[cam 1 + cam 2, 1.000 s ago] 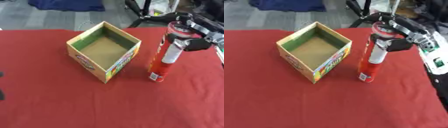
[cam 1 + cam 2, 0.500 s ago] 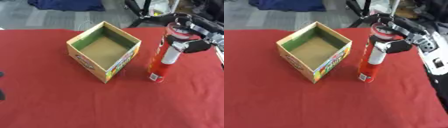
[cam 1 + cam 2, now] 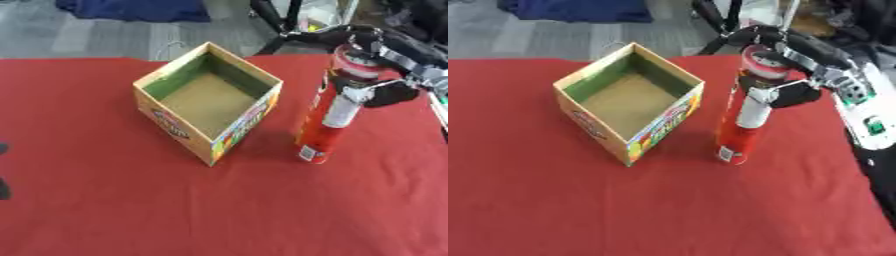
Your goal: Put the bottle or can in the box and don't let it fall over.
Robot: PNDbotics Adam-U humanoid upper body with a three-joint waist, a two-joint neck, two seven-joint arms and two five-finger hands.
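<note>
A tall red can [image 3: 319, 129] with a clear lid stands on the red table, just right of the open cardboard box [image 3: 210, 102]. My right hand [image 3: 785, 80] reaches in from the upper right and is shut on the can's upper half, with fingers curled over the lid and the thumb down its front. The can leans slightly, its base resting on the cloth about a can's width from the box's right corner. The box is empty, with a brown floor, green inner walls and colourful print outside. A dark bit of my left hand [image 3: 3, 170] shows at the left edge.
The red tablecloth [image 3: 175, 210] covers the whole near area. Beyond its far edge lie a grey floor, a blue cloth [image 3: 131, 7] and black stand legs [image 3: 276, 17]. White robot body parts [image 3: 864, 112] show at the right edge.
My right hand's fingers have settled slightly further over the can's lid. The can and box stay where they were.
</note>
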